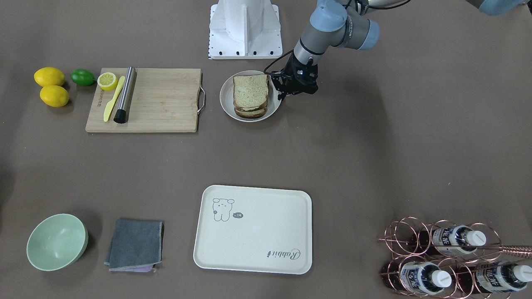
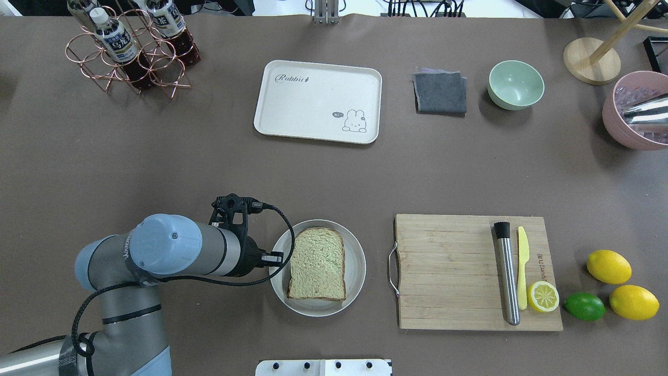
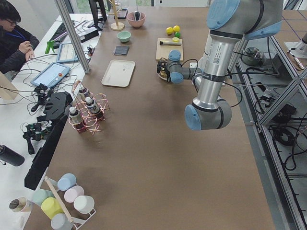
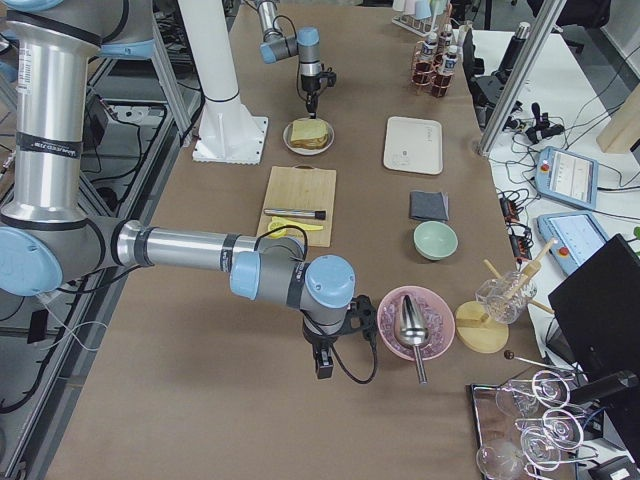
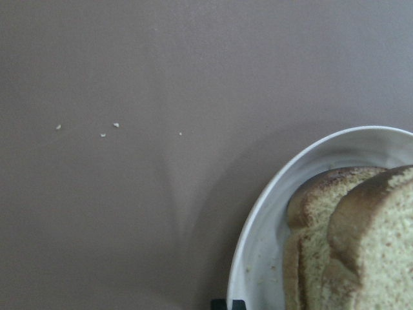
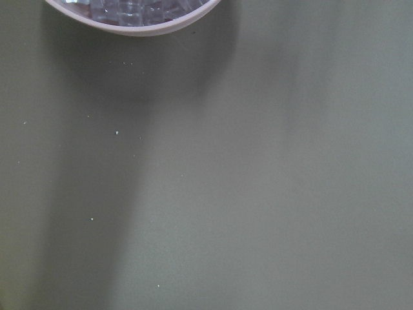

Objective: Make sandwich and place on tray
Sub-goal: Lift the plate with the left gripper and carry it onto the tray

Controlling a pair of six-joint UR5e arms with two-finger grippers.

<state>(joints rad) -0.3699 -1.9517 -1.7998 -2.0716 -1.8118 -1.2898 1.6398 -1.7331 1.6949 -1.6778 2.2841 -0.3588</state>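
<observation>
A stack of brown-crusted bread slices [image 2: 317,263] lies on a small round white plate [image 2: 357,266], also in the front view [image 1: 250,95] and the left wrist view [image 5: 361,245]. No fried egg shows. The cream tray [image 2: 308,109] with the cartoon drawing lies bare across the table, also in the front view [image 1: 257,232]. My left gripper [image 1: 282,94] hangs low at the plate's rim, beside the bread, jaws close together and holding the rim. My right gripper [image 4: 323,366] shows only in the exterior right view, near a pink bowl [image 4: 415,325]; I cannot tell its state.
A wooden cutting board [image 2: 449,271] holds a steel muddler [image 2: 507,271], a yellow knife [image 2: 522,266] and a lemon half [image 2: 543,296]. Two lemons [image 2: 608,266] and a lime [image 2: 584,306] lie beside it. A green bowl [image 2: 515,84], grey cloth [image 2: 440,92] and bottle rack [image 2: 130,49] stand on the far side.
</observation>
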